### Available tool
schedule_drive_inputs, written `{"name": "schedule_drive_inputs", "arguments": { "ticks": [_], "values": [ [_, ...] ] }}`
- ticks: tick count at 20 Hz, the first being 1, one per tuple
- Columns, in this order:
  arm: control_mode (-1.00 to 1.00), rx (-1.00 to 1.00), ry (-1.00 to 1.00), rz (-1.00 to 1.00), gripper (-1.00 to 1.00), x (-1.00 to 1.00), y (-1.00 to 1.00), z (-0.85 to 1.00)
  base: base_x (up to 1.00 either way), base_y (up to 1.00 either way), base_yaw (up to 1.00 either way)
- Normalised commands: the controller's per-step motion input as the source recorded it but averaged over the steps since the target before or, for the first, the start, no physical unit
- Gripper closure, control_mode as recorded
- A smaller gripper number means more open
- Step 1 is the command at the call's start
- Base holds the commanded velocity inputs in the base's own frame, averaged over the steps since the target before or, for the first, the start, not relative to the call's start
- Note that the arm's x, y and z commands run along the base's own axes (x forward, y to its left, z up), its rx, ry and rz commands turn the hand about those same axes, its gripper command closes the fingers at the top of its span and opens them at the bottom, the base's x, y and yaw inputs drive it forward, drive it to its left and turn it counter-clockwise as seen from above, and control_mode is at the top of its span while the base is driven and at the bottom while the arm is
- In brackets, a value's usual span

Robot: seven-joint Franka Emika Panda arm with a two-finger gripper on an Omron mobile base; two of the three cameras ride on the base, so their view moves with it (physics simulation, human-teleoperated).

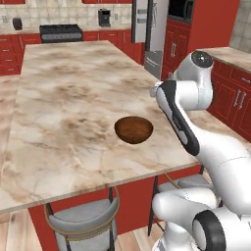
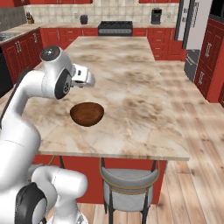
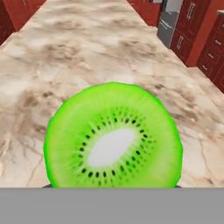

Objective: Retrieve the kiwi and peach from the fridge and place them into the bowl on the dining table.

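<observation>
The kiwi, its bright green cut face toward the hand camera, hangs above the dining table and hides both fingertips. My gripper is shut on it, raised over the table's near side just behind the bowl. In the left base view the hand sits up and to the right of the bowl. The dark reddish-brown bowl stands empty near the front edge of the marble top. The silver fridge stands at the far end. The peach is out of view.
Grey stools are tucked under the table's near edge. A black range sits on the back wall. Red cabinets line the side by the arm.
</observation>
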Motion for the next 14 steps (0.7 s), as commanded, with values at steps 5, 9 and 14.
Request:
{"name": "schedule_drive_inputs", "arguments": {
  "ticks": [5, 9, 14],
  "values": [
    [-1.00, 0.00, 0.49, 0.00, 1.00, 0.36, 0.32, -0.71, 0.00, 0.00, 0.00],
    [-1.00, 0.00, 0.47, 0.00, 1.00, 0.36, 0.29, -0.69, 0.00, 0.00, 0.00],
    [-1.00, 0.00, 0.40, 0.00, 1.00, 0.17, 0.19, -0.65, 0.00, 0.00, 0.00]
  ]
}}
